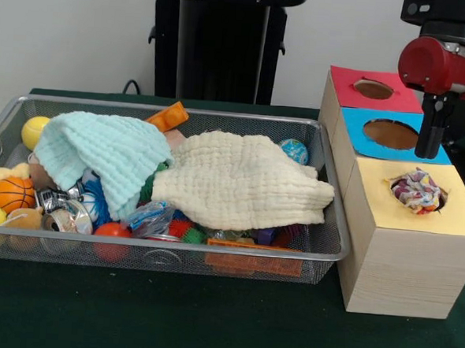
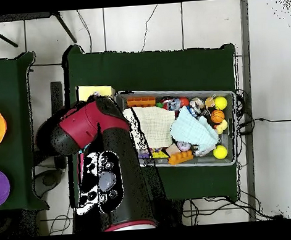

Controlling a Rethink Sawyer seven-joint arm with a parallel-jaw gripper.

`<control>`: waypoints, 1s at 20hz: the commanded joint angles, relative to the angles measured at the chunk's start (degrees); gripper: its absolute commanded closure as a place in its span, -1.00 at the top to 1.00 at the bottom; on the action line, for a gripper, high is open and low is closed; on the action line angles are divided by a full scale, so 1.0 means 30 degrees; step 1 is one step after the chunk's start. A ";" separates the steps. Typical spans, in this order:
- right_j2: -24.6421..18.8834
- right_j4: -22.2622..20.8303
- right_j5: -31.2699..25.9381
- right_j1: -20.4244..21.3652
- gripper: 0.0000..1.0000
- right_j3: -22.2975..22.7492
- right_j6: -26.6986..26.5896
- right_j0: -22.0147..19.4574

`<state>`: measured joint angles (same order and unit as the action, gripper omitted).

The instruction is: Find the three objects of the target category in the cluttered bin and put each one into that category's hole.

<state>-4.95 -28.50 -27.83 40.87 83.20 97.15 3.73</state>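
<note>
A wire mesh bin [image 1: 181, 109] holds a mint-green cloth [image 1: 99, 154] and a cream cloth [image 1: 240, 182] spread over mixed toys. To its right stand three boxes with holes on top: red [image 1: 372, 88], blue [image 1: 390, 134] and yellow [image 1: 406, 248]. A crumpled patterned cloth [image 1: 415, 191] sits in the yellow box's hole. My gripper [image 1: 427, 153] hangs above the yellow box, close to its hole, with nothing seen in the fingers. In the overhead view the arm [image 2: 89, 126] covers the boxes, with only a corner of the yellow one [image 2: 95, 91] showing, and both cloths [image 2: 153, 123] [image 2: 195, 131] lie in the bin [image 2: 230, 94].
Around the cloths lie yellow balls [image 1: 34, 130], a small basketball [image 1: 12, 194], a red ball [image 1: 112, 231], a globe ball [image 1: 294, 151], an orange piece [image 1: 168, 116] and shiny wrappers [image 1: 151, 216]. Green cloth covers the table [image 1: 169, 312].
</note>
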 commanded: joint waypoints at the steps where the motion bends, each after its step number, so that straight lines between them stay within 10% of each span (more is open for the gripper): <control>1: -0.0161 -0.0461 -0.0988 -0.1427 -1.00 -0.0341 0.0799 -0.0387; 20: 0.0481 -0.0697 0.0242 -0.2361 -1.00 -0.0631 0.1849 0.0252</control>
<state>-4.08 -28.55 -27.82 36.84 82.59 97.15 4.17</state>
